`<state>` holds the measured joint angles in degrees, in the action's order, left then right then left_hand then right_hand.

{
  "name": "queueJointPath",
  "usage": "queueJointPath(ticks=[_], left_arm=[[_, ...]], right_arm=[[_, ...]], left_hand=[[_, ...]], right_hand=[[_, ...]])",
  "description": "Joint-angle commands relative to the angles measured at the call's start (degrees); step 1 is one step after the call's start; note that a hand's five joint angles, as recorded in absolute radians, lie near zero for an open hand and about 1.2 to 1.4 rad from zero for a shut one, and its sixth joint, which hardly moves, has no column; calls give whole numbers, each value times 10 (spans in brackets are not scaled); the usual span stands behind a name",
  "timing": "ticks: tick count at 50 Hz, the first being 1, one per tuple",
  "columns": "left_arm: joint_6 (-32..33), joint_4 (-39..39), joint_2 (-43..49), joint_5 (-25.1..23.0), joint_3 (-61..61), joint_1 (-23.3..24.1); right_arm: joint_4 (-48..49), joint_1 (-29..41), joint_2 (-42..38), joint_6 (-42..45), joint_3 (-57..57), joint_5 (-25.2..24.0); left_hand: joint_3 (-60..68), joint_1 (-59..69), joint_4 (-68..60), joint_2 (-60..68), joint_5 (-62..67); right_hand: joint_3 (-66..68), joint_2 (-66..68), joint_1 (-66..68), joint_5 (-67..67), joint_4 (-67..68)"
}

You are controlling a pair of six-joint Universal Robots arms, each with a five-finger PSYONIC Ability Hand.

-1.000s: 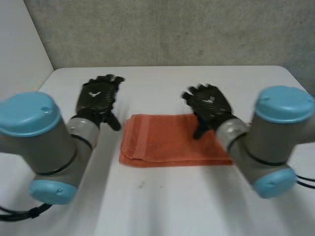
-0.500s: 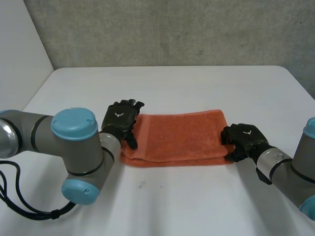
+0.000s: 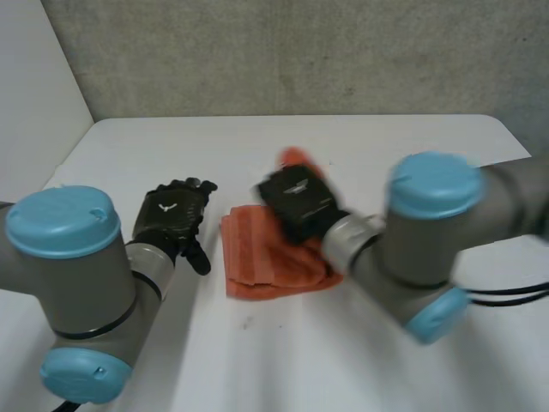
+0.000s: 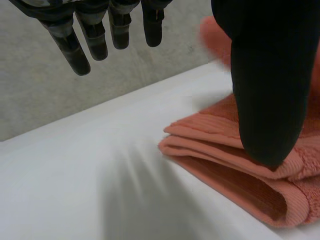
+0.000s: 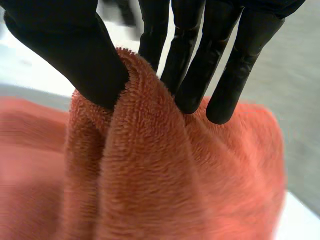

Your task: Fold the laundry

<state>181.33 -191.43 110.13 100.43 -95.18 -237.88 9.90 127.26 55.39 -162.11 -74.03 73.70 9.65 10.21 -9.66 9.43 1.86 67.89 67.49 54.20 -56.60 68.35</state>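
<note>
Left hand (image 3: 174, 216), fingers straight, relaxed and holding nothing, hovers just beside the left end of the orange towel (image 3: 257, 266), its thumb (image 4: 267, 90) left of the folded edge. The towel, thick looped terry with a ribbed woven border, lies in soft stacked layers near the middle of the white bench (image 3: 412, 137). Right hand (image 3: 298, 199) pinches a raised end of the pile between thumb and fingers (image 5: 192, 65). To fold well, the lifted end should land square on the left edge, corners matched, before release.
</note>
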Motion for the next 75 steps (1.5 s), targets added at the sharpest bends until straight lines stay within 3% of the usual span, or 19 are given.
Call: queueJointPath(ticks=[1, 3, 4, 5, 6, 10, 14, 21, 37, 44, 56, 62, 64, 75], left_arm=[[-9, -1, -28, 15, -16, -22], [-10, -2, -28, 14, -12, -32], [-10, -2, -28, 14, -11, -32], [-10, -2, -29, 13, -7, -36], [-10, -2, -29, 13, -7, -36], [-11, -4, -19, 11, 20, -36], [-24, -3, -1, 4, 46, -30], [-67, 18, 59, -25, 106, 1], [-91, 106, 142, -22, 132, 15], [-87, 127, 128, -23, 127, 10], [-91, 139, -11, -26, 159, 1], [-91, 182, -93, -26, 177, -44], [-86, 207, -134, -27, 182, -69], [-83, 276, -178, -29, 212, -99]], right_arm=[[-21, 95, -91, 0, 36, 3], [-21, 94, -92, 0, 42, 7], [-21, 93, -85, -1, 47, 17], [-21, 93, -85, -1, 47, 17], [-22, 93, -68, -6, 51, 36], [-20, 60, 2, -17, 47, 112], [-21, 36, 23, -48, 45, 133], [-70, 6, 2, -132, 57, 113], [-201, -49, -151, -160, 164, 65], [-215, -62, -150, -159, 185, 56], [-193, -95, 47, -163, 144, 59], [-165, -134, 130, -160, 96, 75], [-157, -175, 191, -159, 54, 97], [-164, -240, 275, -153, -2, 120]], left_hand=[[3, -2, -3, 6, -19], [3, -2, -3, 6, -19], [3, -2, -3, 6, -19], [3, -2, -3, 6, -19], [3, -2, -3, 6, -19], [3, -2, -3, 6, -19], [3, -2, -3, 6, -19], [3, -2, -3, 6, -19], [3, -2, -3, 6, -19], [3, -2, -3, 6, -19], [3, -2, -3, 6, -19], [3, -2, -3, 6, -19], [3, -2, -3, 6, -19], [3, -2, -3, 6, -19]], right_hand=[[121, 125, 258, -134, 117], [121, 125, 258, -134, 117], [-210, -206, -73, 197, -214], [-213, -209, -76, 200, -218], [-481, -477, -344, 468, -486], [-579, -575, -442, 566, -583], [-579, -575, -442, 566, -583], [-579, -575, -442, 566, -583], [-579, -575, -442, 566, -583], [-579, -575, -442, 566, -583], [-579, -575, -442, 566, -583], [-579, -575, -442, 566, -583], [-579, -575, -442, 566, -583], [-579, -575, -442, 566, -583]])
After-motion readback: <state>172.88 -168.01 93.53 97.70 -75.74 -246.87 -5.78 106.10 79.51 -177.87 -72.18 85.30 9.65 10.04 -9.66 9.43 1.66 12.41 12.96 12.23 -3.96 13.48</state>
